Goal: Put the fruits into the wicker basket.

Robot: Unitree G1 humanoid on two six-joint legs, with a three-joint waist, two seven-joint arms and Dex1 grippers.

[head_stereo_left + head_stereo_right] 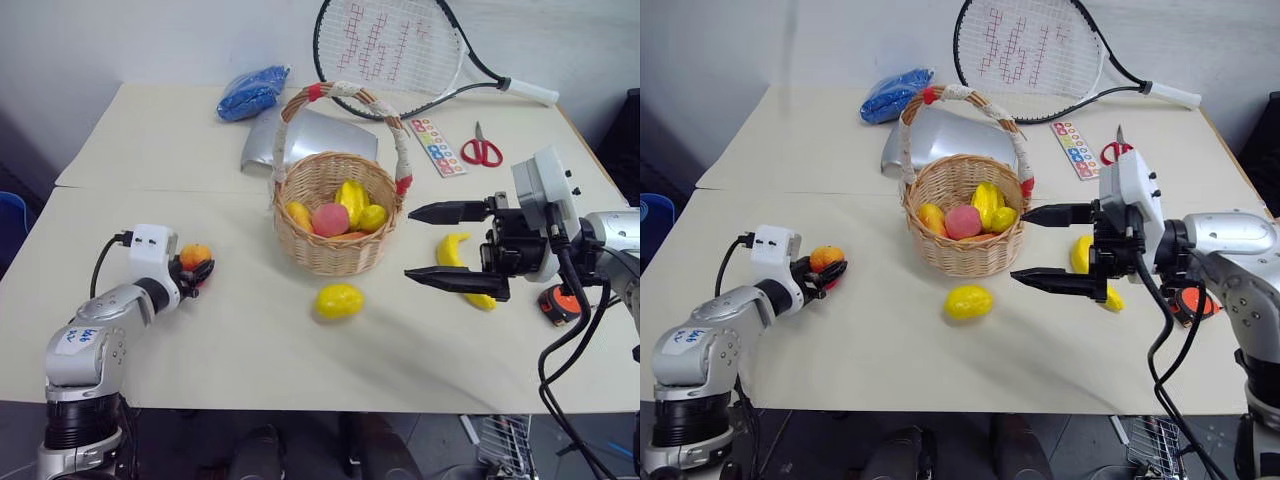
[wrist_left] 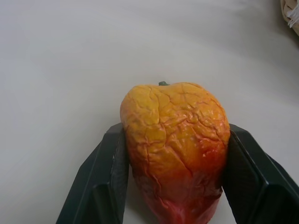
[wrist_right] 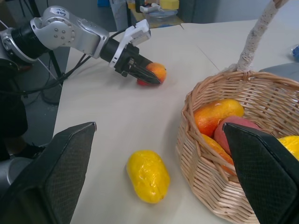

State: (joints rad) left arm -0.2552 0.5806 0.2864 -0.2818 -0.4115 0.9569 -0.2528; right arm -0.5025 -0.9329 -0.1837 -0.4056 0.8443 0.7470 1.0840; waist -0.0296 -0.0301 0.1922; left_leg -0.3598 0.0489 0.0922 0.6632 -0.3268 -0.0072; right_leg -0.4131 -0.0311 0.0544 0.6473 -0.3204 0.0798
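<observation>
- Our left gripper (image 1: pixel 197 272) is clenched on the red-orange mango (image 2: pixel 175 149), one black finger on each flank, with the fruit low on the counter (image 1: pixel 150 150) and well apart from the wicker basket (image 1: pixel 338 215).
- The grip looks centred, so we judge the next need is a clean lift straight up before any sideways travel.
- We should carry the mango high enough to clear the rim and pass beside the arched handle (image 1: pixel 345 92), not through its wrapped cord.
- Release only once the mango is over the fruits already in the basket.
- Our right gripper (image 1: pixel 438 245) hangs released, jaws wide, near the basket's right side; we should keep it out of the path.
- The lemon (image 1: pixel 339 300) lies in front of the basket and the banana (image 1: pixel 458 262) beside it.
</observation>
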